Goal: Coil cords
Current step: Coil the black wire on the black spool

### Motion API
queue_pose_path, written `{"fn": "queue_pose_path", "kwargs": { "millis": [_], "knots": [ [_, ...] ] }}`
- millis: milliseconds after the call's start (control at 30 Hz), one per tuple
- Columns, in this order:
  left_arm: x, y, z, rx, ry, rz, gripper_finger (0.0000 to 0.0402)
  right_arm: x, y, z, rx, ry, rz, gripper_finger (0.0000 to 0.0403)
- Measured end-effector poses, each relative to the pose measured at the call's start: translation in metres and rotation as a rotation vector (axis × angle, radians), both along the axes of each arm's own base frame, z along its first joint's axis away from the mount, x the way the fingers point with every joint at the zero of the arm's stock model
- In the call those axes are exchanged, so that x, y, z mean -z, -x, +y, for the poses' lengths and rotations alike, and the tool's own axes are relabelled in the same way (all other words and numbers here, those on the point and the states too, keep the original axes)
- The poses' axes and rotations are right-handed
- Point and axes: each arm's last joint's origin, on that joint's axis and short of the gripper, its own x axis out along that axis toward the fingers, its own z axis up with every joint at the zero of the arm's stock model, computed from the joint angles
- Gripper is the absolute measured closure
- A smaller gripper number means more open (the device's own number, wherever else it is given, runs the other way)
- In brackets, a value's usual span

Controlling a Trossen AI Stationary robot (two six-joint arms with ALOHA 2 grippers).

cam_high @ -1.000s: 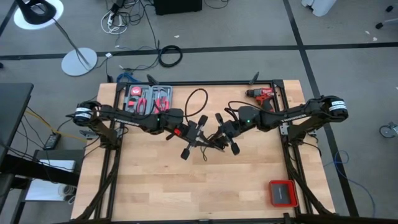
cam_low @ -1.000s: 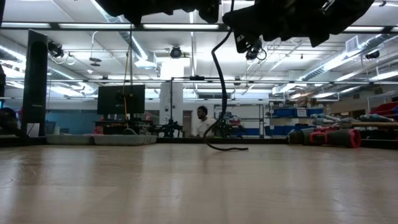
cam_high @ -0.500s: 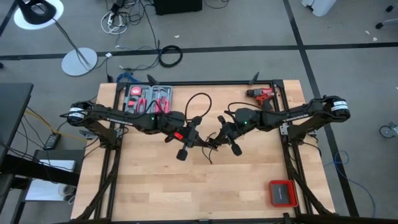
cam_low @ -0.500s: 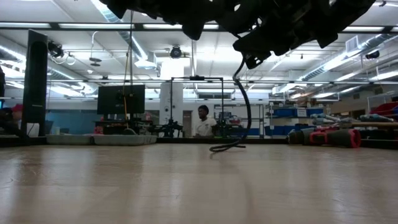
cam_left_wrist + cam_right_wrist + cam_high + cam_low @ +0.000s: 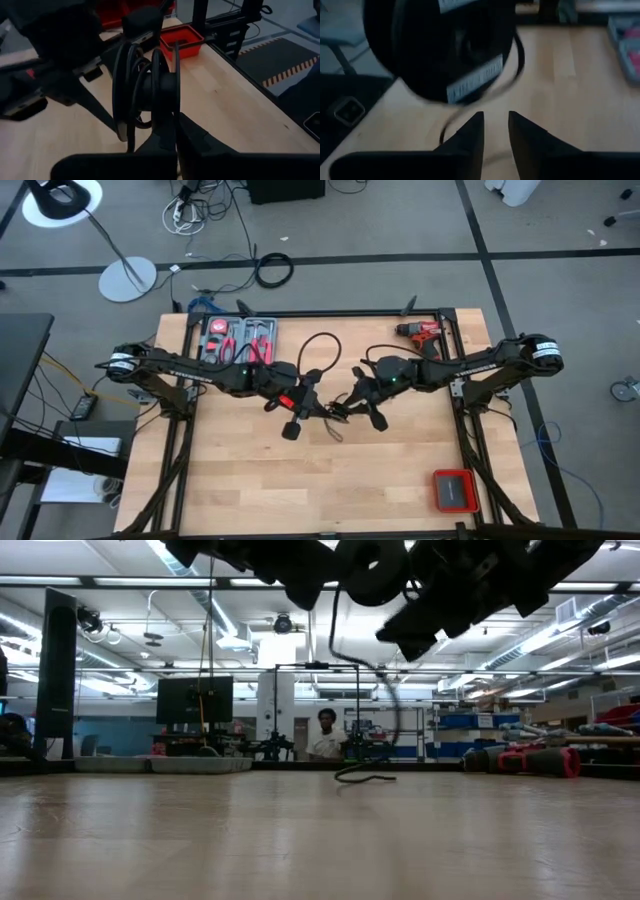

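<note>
1. Since a moment ago the left gripper (image 5: 300, 412) has drawn slightly toward the front edge, and the cord (image 5: 318, 350) is wound on the black spool it holds, so coiling is under way.
2. In the left wrist view, several turns of cord (image 5: 134, 95) sit clamped in the left gripper (image 5: 167, 127).
3. Both arms meet mid-surface (image 5: 400, 470), held above it.
4. The right gripper (image 5: 360, 402) stands slightly parted (image 5: 495, 131), holding nothing visible.
5. The cord's tail trails on the surface.
</note>
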Motion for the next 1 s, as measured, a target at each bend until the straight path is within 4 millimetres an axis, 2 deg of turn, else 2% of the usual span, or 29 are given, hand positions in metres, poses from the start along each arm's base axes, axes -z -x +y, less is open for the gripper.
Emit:
{"fn": "queue_pose_path", "kwargs": {
  "millis": [233,500,667,867,1000],
  "knots": [
    [0.002,0.001,-0.01,-0.024,0.009,0.024,0.0401,0.001,0.005,-0.015,0.074,-0.029,0.05,0.0311],
    [0.002,0.003,-0.03,-0.13,0.075,0.048,0.0401,0.0,0.009,-0.027,0.111,-0.011,0.064,0.031],
    [0.001,0.006,-0.046,-0.174,0.162,0.063,0.0401,-0.011,0.014,-0.043,0.183,-0.015,0.011,0.0311],
    [-0.001,0.008,-0.057,-0.231,0.216,0.053,0.0401,-0.034,0.02,-0.05,0.114,0.022,-0.16,0.0309],
    [-0.002,0.008,-0.062,-0.253,0.227,0.033,0.0401,-0.042,0.024,-0.051,0.101,0.088,-0.215,0.0311]
  ]
}}
